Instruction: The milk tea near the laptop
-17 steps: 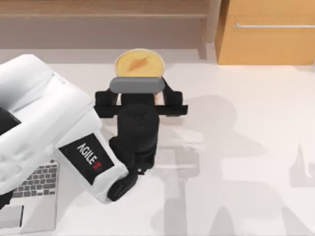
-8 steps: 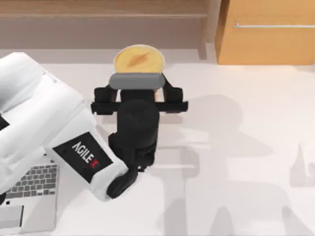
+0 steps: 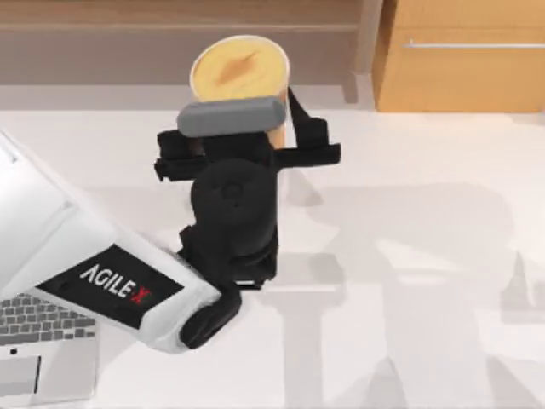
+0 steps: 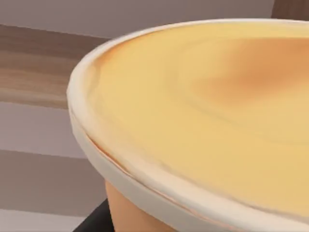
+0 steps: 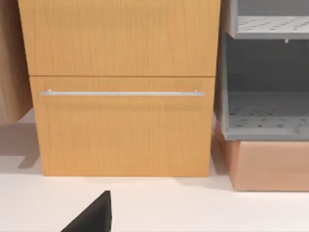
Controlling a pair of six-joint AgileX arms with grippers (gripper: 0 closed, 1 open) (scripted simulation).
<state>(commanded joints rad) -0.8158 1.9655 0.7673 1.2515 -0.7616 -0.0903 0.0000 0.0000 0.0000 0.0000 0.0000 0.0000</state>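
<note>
Two fingers of the left gripper (image 3: 241,141) clamp the milk tea (image 3: 239,70) near the table's (image 3: 409,256) far edge, laptop (image 3: 43,341) at the near-left corner.

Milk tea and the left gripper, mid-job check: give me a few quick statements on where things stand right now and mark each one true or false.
1. The left gripper is shut on the milk tea. True.
2. The laptop sits at the table's right edge. False: it is at the near left corner, partly under the left arm.
3. The milk tea is lying on its side. False: it is upright, its flat top facing the top camera.
4. A wooden cabinet with a metal handle stands behind the table on the right. True.
5. The milk tea rests on the laptop's keyboard. False: it is well apart from the laptop.
</note>
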